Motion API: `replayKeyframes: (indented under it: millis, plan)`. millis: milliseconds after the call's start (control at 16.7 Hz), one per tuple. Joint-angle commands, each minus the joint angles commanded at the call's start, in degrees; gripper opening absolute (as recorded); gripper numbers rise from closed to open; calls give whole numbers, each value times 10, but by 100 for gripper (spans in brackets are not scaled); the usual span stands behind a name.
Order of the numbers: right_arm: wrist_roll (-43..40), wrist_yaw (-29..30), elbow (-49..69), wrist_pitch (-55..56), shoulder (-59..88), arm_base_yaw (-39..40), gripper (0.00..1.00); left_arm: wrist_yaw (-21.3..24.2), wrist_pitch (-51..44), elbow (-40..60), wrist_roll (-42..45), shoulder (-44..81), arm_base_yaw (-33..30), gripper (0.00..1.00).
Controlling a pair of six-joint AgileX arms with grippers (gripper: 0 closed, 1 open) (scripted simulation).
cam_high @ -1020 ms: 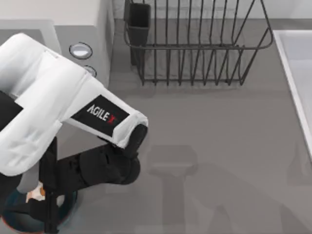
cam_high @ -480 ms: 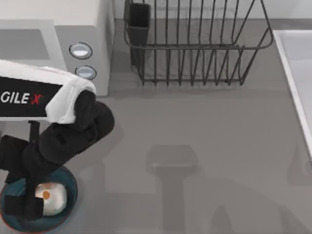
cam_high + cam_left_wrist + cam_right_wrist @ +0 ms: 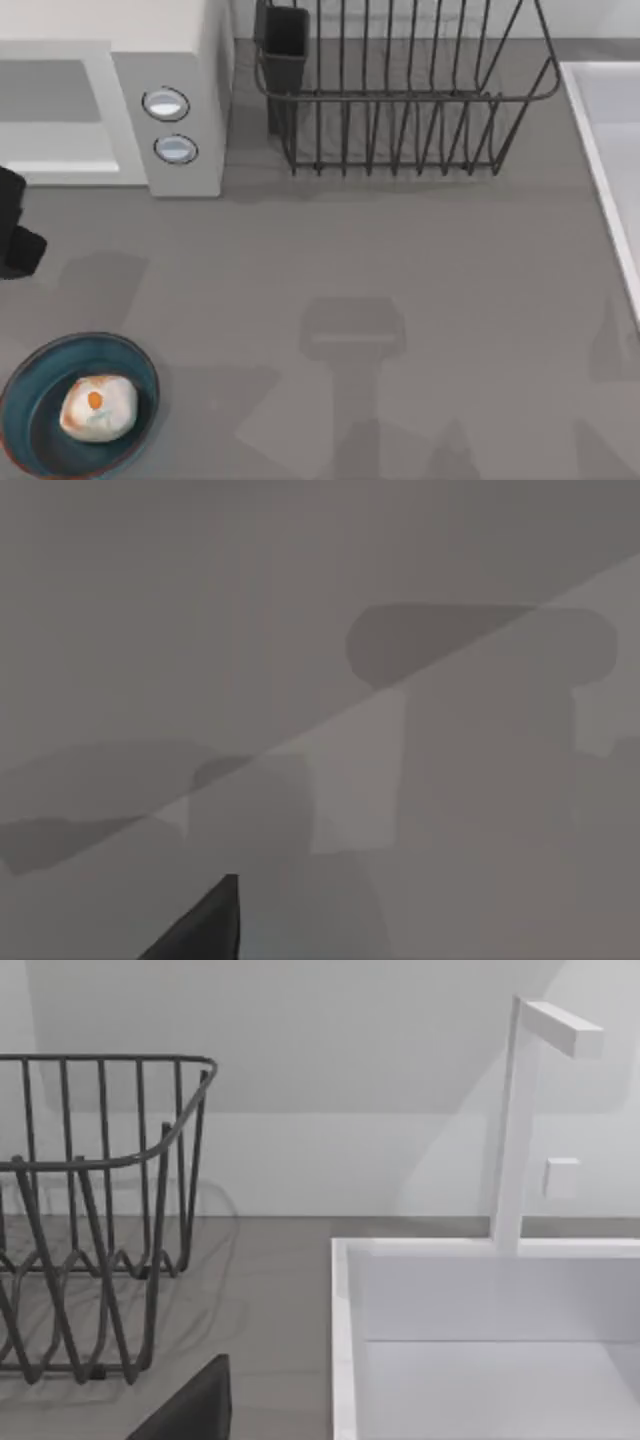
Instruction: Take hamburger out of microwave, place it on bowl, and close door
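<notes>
The grey tabletop [image 3: 400, 280] spreads across the top view, carrying soft shadows near its middle; at its far left sits the microwave [image 3: 170, 60], boxy and white, its two round silver knobs [image 3: 166, 103] stacked on the control panel at its right end, and to the left of that panel the grey and white inside shows through the open front, so the door is open; to the right of the microwave, along the far edge, stands a black wire dish rack [image 3: 400, 100] with a dark cup-like holder [image 3: 285, 45] at its left end; at the far right edge runs the white rim of a sink [image 3: 600, 150], which the right wrist view shows as a white basin [image 3: 480, 1310] with a slim white faucet [image 3: 510, 1120] rising behind it, just beside the rack's end [image 3: 100, 1210]; in the near left corner rests the bowl [image 3: 30, 400], dark blue-teal with a reddish-brown rim, well apart from the microwave; the hamburger [image 3: 98, 408] lies inside it, a cream-white lump with an orange spot; a dark piece of the left arm [image 3: 15, 235] juts in at the left edge between microwave and bowl; whether either hand is apart or together I cannot tell.
</notes>
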Motion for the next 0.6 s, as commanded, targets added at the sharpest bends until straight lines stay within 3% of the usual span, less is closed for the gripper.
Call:
replayKeyframes:
  millis: [360, 600]
  plan:
    - [0, 0, 0, 0, 0, 0, 100, 116, 209, -184, 446, -342, 82, 100]
    - [0, 0, 0, 0, 0, 0, 100, 184, 307, -289, 655, -526, 115, 100]
